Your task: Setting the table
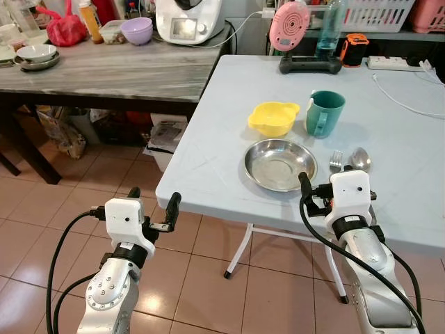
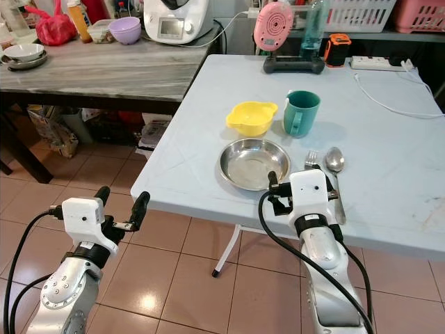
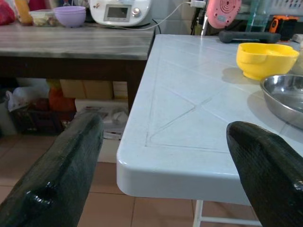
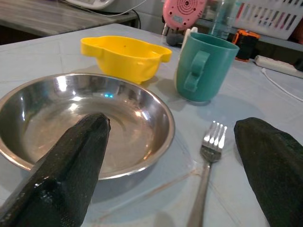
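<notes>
A steel plate [image 1: 279, 164] lies near the front edge of the white table [image 1: 208, 160]. Behind it stand a yellow bowl [image 1: 273, 118] and a teal mug [image 1: 324, 112]. To the plate's right lie a fork [image 1: 336, 161] and a spoon [image 1: 360, 159]. My right gripper [image 1: 338, 185] hovers open at the table's front edge; in the right wrist view one finger [image 4: 66, 170] is over the plate's rim and the other is right of the fork [image 4: 208, 156]. Open and holding nothing, my left gripper [image 1: 153, 203] hangs over the floor, facing the table's left front corner [image 3: 142, 165].
A grey side table [image 1: 104, 69] at back left carries stacked bowls, a purple bowl [image 1: 137, 30], a red bag and a white appliance [image 1: 188, 19]. A pink fan [image 1: 290, 24], bottle, power strip [image 1: 395, 63] and cable sit at the white table's back. Boxes stand under the side table.
</notes>
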Available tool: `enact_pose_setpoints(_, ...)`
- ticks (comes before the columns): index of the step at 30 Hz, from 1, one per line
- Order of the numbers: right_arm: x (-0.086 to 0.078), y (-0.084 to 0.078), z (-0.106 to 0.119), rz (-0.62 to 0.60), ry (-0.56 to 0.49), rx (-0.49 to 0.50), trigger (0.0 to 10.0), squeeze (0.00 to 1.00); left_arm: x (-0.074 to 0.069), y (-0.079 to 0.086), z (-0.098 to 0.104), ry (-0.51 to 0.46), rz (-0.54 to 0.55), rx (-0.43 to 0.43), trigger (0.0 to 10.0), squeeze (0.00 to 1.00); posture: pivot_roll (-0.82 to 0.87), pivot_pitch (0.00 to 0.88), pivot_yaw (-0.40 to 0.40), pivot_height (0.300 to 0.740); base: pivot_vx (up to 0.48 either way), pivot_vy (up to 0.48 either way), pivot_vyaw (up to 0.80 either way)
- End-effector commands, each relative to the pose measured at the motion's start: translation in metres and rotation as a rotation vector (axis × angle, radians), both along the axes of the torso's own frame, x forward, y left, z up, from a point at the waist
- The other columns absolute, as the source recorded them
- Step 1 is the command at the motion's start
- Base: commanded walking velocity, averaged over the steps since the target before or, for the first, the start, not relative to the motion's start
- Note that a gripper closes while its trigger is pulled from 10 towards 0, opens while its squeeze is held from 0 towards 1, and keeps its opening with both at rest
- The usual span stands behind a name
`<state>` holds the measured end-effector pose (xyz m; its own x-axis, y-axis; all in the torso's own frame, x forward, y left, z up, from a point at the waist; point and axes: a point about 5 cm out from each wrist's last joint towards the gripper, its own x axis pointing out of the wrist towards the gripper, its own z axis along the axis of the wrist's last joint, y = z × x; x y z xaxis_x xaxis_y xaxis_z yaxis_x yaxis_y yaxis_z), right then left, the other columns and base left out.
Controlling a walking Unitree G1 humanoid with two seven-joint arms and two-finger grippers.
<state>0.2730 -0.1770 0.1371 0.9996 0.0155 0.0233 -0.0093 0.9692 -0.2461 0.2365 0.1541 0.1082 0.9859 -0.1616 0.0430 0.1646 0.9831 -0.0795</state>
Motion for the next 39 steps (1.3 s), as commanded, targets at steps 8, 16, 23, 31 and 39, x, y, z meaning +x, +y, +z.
enact_pose_setpoints(8,0.0007,-0.0017,0.0034,-0.017,-0.011,-0.001,10.0,0.00,-0.0028,0.0016,-0.0014,0.016,-0.030,-0.005,10.0,0.00,-0.13,0.068,0.074,0.740,0.200,0.000,0.00)
enact_pose_setpoints(16,0.0010,-0.0047,0.0031,-0.034,-0.011,0.006,10.0,0.00,-0.0033,-0.0007,-0.0023,0.020,-0.047,-0.002,10.0,0.00,-0.13,0.068,0.074,0.740,0.300,0.000,0.00)
enact_pose_setpoints(23,0.0004,-0.0036,0.0022,-0.033,-0.002,0.015,10.0,0.00,-0.0035,-0.0035,-0.0029,0.024,-0.061,-0.004,10.0,0.00,-0.14,0.070,0.076,0.740,0.310,0.000,0.00)
enact_pose_setpoints(31,-0.0002,-0.0029,0.0013,-0.026,0.002,0.015,10.0,0.00,-0.0052,-0.0037,-0.0039,0.030,-0.064,-0.002,10.0,0.00,-0.13,0.073,0.074,0.740,0.312,0.000,0.00)
enact_pose_setpoints(39,-0.0006,0.0000,0.0002,-0.015,0.007,0.015,10.0,0.00,-0.0060,-0.0037,-0.0046,0.037,-0.068,-0.001,10.0,0.00,-0.13,0.076,0.075,0.740,0.309,0.000,0.00)
